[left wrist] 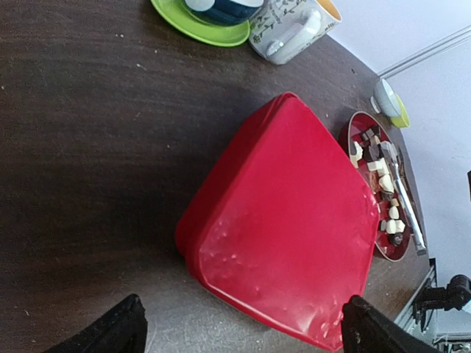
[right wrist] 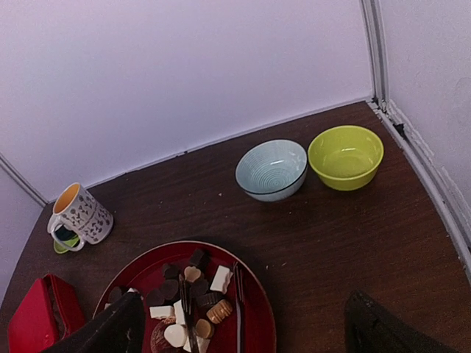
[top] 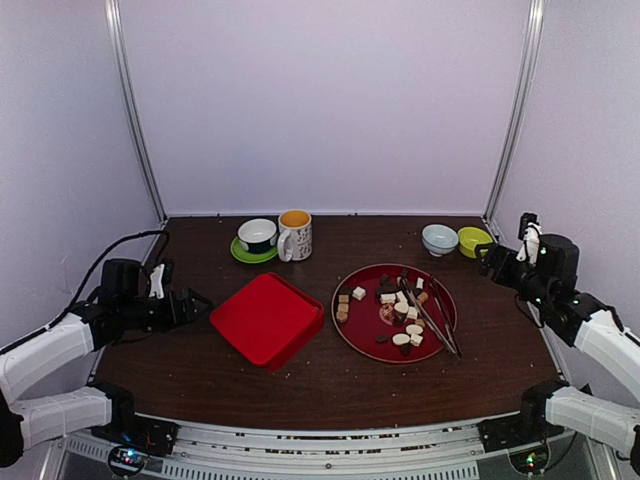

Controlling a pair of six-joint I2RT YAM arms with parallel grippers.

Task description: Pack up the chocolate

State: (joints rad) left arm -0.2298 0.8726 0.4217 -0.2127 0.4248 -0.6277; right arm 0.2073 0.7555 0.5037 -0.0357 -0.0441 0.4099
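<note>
- Both arms are hanging back at the edges of the tabletop (top: 200, 385), and packing is not yet under way by the look of it.
- The left pincer (top: 192, 302) is standing released, jaws spread wide, gripping nothing.
- Just ahead of it, the red box (top: 266, 318) is lying flat and apart from the fingers; its top is covering it, so the inside is hidden.
- The right pincer (top: 492, 262) is also showing its jaws wide apart and empty.
- The chocolate (top: 400, 305) is sitting ahead of and below that pincer, scattered in dark, tan and cream pieces on the round red plate (top: 365, 345).
- Metal tongs (top: 432, 318) are resting across the plate's right side, among the pieces.
- My read: the box needs opening first, so the left pincer should be catching one edge squarely while keeping the box from sliding.
- The pieces are tiny, so picking them calls for a slow, centred approach.
- Beyond the right pincer, the blue bowl (top: 439, 239) and the green bowl (top: 473, 240) are both looking empty.
- Far ahead of the left pincer, a mug (top: 295, 234) and a cup (top: 257, 234) are standing; I cannot tell their contents.
</note>
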